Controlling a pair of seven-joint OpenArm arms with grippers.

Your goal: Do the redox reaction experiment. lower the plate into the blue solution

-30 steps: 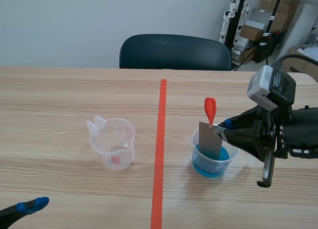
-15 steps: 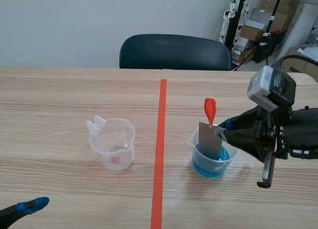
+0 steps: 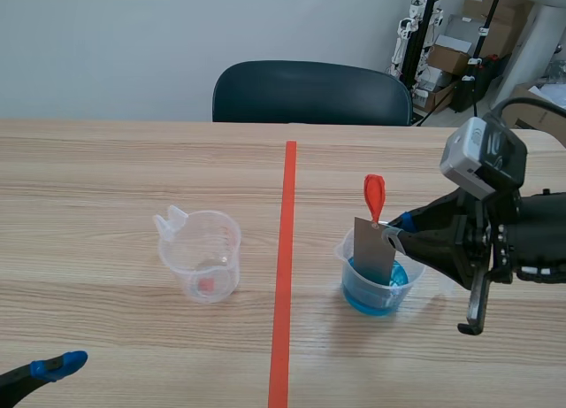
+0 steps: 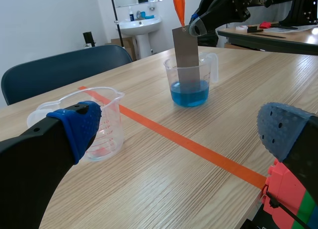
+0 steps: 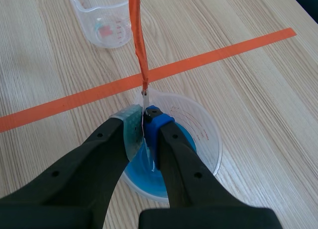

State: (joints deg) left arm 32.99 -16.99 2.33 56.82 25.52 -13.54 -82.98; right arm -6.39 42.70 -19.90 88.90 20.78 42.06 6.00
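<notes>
Scene view: right arm [image 3: 522, 240] low, jaws pinching plate [image 3: 375, 249] in solution [image 3: 371, 298]; left jaws apart.

The beaker of blue solution [image 3: 380, 293] stands just right of the tape line [image 3: 285, 249]. Its mouth is taken up by the grey plate [image 3: 373, 247], an orange strip [image 3: 374, 196] rising above it, and the right hand [image 3: 397, 230] pinching the plate's top edge from the right. Left of the line a clear measuring cup [image 3: 202, 256] stands well apart; open desk [image 3: 106, 178] lies between the two and toward the near edge. A chair [image 3: 309, 91] lines the far side.
</notes>
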